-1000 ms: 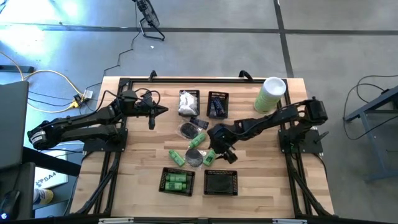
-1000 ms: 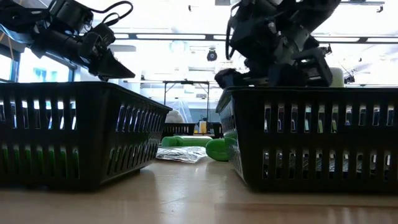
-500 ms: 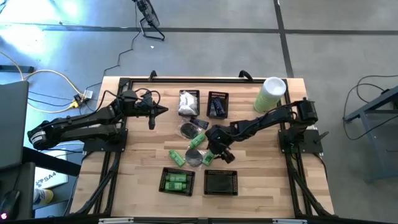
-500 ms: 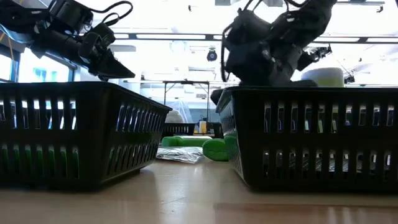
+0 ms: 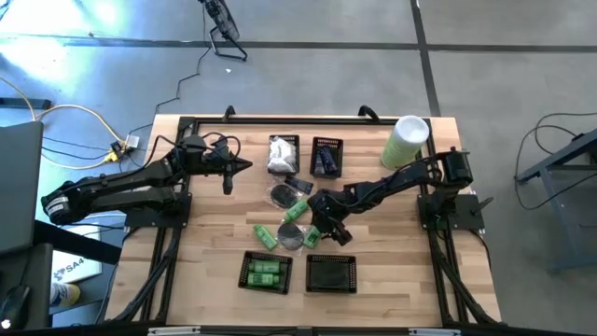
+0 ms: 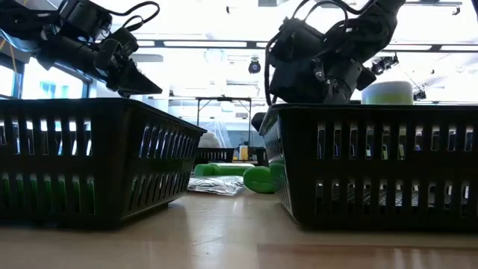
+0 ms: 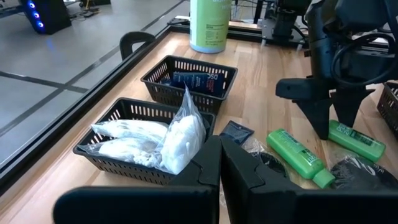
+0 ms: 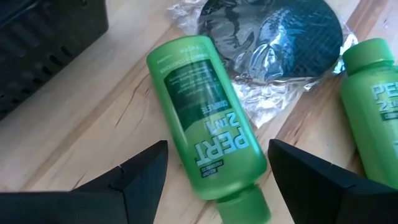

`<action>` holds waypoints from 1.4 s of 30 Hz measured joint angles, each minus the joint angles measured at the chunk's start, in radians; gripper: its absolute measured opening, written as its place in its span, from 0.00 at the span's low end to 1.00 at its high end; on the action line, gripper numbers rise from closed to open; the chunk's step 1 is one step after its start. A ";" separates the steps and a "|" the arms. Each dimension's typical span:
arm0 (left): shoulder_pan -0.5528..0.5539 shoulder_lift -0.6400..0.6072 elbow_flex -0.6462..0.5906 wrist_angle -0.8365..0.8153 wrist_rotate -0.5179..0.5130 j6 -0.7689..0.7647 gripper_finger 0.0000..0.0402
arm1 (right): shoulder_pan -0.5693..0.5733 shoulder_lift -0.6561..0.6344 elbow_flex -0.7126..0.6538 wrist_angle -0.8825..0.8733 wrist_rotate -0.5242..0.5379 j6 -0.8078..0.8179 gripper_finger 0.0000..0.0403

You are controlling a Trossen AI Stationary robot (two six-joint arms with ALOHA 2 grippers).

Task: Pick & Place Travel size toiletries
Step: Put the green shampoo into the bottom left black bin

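The right gripper (image 8: 217, 165) hung low over the middle of the counter (image 5: 215, 243), its fingers (image 8: 134, 171) spread wide on either side of a green bottle (image 8: 205, 146) lying flat on the wood, which looked like the line-up for a straight pinch across its body. The bottle's label read "PERT 2 in 1"; the smaller print could not be made out. Just beside it lay a dark disc in clear crinkly wrap (image 8: 280, 37), and a second green bottle (image 8: 376, 118) with the same lettering showed at the edge of the right wrist view. The sorting seemed part done: one near basket (image 5: 265, 272) already held green bottles, the empty-looking basket beside it (image 5: 332, 273) sat close to the gripper, a far basket (image 7: 146, 146) held white packets, and another (image 7: 189, 78) held a dark blue piece whose white writing was too small to read. The left gripper (image 5: 244, 166) waited off to the side, above the counter, with its fingers pressed together and holding nothing. The tall pale-green cylinder (image 5: 407, 140) stood apart at the far right corner.
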 joint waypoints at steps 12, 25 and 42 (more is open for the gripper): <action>0.000 0.000 0.000 0.000 -0.003 0.002 0.00 | 0.000 0.000 0.000 0.000 0.004 0.000 0.59; 0.000 0.000 0.000 0.000 -0.002 0.002 0.00 | 0.000 0.000 0.001 -0.006 0.007 0.003 0.48; 0.000 0.000 0.000 0.001 -0.002 0.002 0.00 | 0.000 -0.040 0.000 -0.056 0.064 0.004 0.45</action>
